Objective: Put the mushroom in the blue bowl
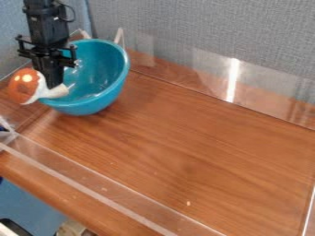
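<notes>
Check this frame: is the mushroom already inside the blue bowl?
No. The mushroom hangs from the end effector left of the blue bowl, outside its rim.
</notes>
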Controlling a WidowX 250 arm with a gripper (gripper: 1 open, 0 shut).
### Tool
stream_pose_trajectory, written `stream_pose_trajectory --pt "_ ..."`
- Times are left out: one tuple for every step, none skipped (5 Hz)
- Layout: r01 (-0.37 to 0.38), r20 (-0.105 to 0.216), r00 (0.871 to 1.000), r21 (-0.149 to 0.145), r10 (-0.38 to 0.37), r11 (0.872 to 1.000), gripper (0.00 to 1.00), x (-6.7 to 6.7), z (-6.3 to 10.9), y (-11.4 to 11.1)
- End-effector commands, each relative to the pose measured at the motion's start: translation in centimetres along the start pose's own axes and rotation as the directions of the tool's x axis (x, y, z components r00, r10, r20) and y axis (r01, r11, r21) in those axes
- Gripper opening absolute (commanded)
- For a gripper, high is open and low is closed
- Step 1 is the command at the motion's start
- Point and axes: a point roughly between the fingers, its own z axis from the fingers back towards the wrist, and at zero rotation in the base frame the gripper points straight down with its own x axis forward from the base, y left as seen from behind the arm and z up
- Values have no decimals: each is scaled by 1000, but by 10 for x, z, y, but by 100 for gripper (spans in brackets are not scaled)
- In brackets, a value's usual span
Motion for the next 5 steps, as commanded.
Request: stream_pose_trajectory --pt "7 49 999 32 -9 999 0 11 13 2" --pt "6 45 999 31 -7 1000 0 15 9 1" --pt "6 42 999 29 -7 1000 0 19 5 -1" --pt "3 37 999 27 -4 1000 0 22 1 1" --pt "5 31 1000 26 -6 1000 0 25 -4 0"
